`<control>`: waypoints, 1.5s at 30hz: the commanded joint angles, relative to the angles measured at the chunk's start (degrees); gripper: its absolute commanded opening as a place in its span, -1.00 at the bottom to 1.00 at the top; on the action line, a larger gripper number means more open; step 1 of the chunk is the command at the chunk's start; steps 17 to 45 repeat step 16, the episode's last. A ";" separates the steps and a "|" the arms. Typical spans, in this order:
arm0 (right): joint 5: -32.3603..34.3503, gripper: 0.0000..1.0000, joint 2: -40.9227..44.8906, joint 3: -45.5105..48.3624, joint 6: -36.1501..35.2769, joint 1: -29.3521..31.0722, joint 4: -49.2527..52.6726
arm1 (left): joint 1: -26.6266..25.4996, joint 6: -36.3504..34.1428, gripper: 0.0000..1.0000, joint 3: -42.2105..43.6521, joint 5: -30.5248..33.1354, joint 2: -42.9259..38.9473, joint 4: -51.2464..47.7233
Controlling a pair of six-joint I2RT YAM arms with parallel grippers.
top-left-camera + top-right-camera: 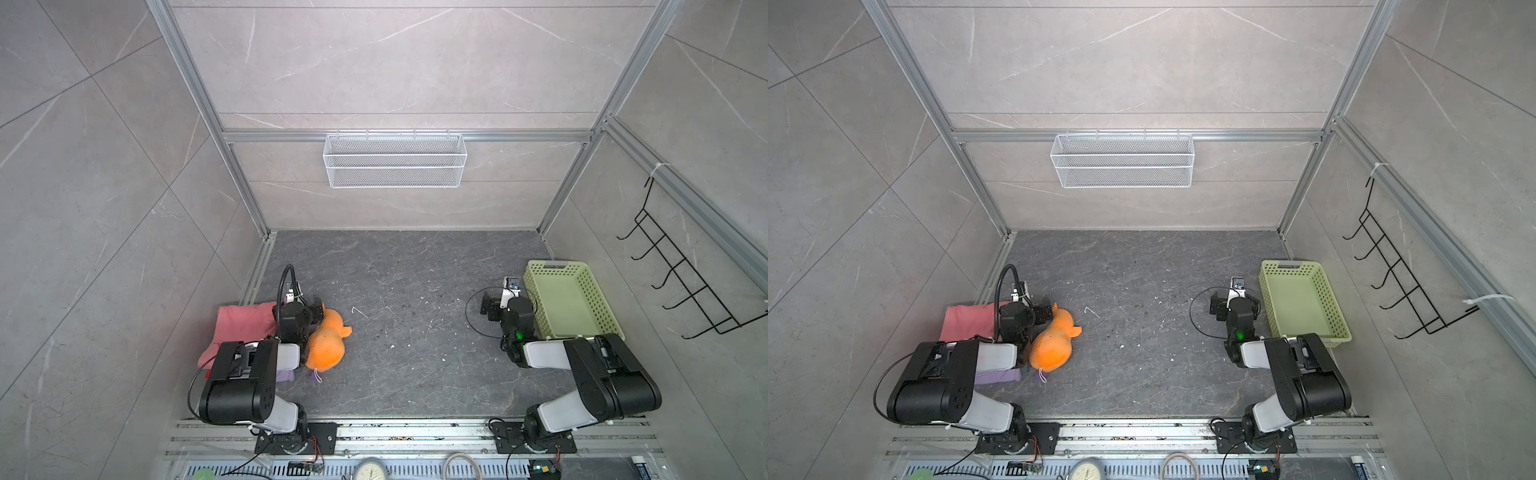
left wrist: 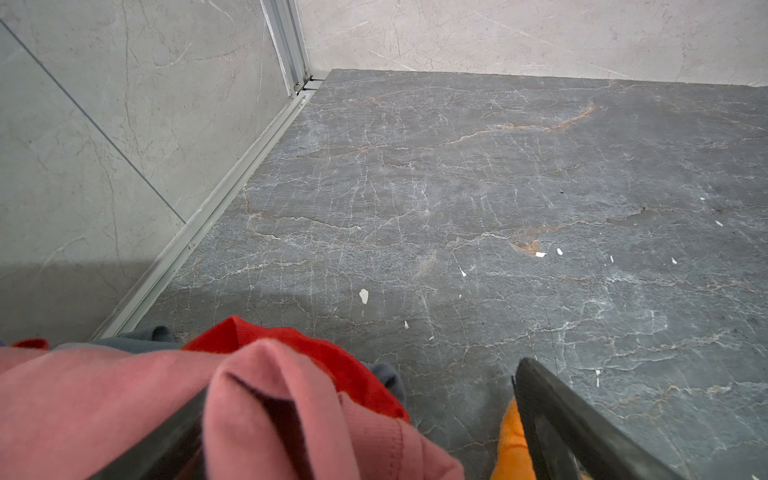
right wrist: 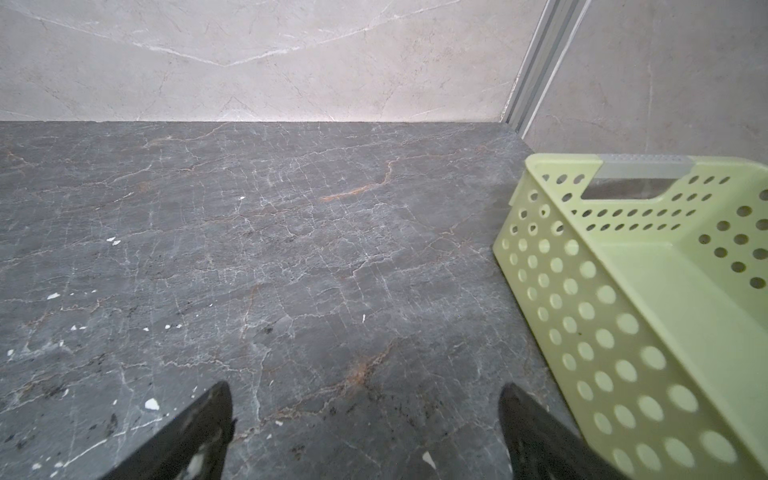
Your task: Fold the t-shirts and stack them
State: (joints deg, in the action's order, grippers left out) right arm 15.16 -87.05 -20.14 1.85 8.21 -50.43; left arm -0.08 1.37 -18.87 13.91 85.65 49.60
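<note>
The t-shirts lie in a loose heap at the left wall. The salmon-pink t-shirt (image 1: pixel 241 328) (image 1: pixel 966 322) is on top, and a lavender one (image 1: pixel 285 376) (image 1: pixel 997 377) sticks out under my left forearm. In the left wrist view a raised fold of the pink t-shirt (image 2: pixel 104 407) stands between the jaws, with a red t-shirt (image 2: pixel 299 345) just behind it. My left gripper (image 1: pixel 316 312) (image 2: pixel 361 386) is open over this heap, and the pink cloth covers one finger. My right gripper (image 1: pixel 498 305) (image 3: pixel 365 390) is open above bare floor, beside the basket.
An orange plush toy (image 1: pixel 328 345) (image 2: pixel 509 449) lies against the heap's right side, touching my left gripper's outer finger (image 2: pixel 561 424). A pale green perforated basket (image 1: pixel 536 307) (image 3: pixel 582 291) stands by the right wall. Grey cloth (image 2: pixel 153 334) peeks from under the heap. A white wire basket (image 1: pixel 395 160) hangs on the back wall.
</note>
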 commanded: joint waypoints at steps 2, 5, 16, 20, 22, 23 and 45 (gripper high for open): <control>-0.13 0.99 0.15 0.19 -0.60 -0.12 -1.31 | 0.43 0.79 1.00 -0.99 0.87 0.49 0.67; -0.13 0.99 0.11 0.19 -0.56 -0.12 -1.33 | 0.48 0.82 1.00 -1.08 0.91 0.57 0.57; -0.22 0.99 -0.09 -0.07 -0.46 -0.15 -1.05 | 0.58 0.83 1.00 -1.04 0.67 0.54 0.64; -0.22 0.99 -0.09 -0.07 -0.46 -0.15 -1.05 | 0.58 0.83 1.00 -1.04 0.67 0.54 0.64; -0.22 0.99 -0.09 -0.07 -0.46 -0.15 -1.05 | 0.58 0.83 1.00 -1.04 0.67 0.54 0.64; -0.22 0.99 -0.09 -0.07 -0.46 -0.15 -1.05 | 0.58 0.83 1.00 -1.04 0.67 0.54 0.64; -0.22 0.99 -0.09 -0.07 -0.46 -0.15 -1.05 | 0.58 0.83 1.00 -1.04 0.67 0.54 0.64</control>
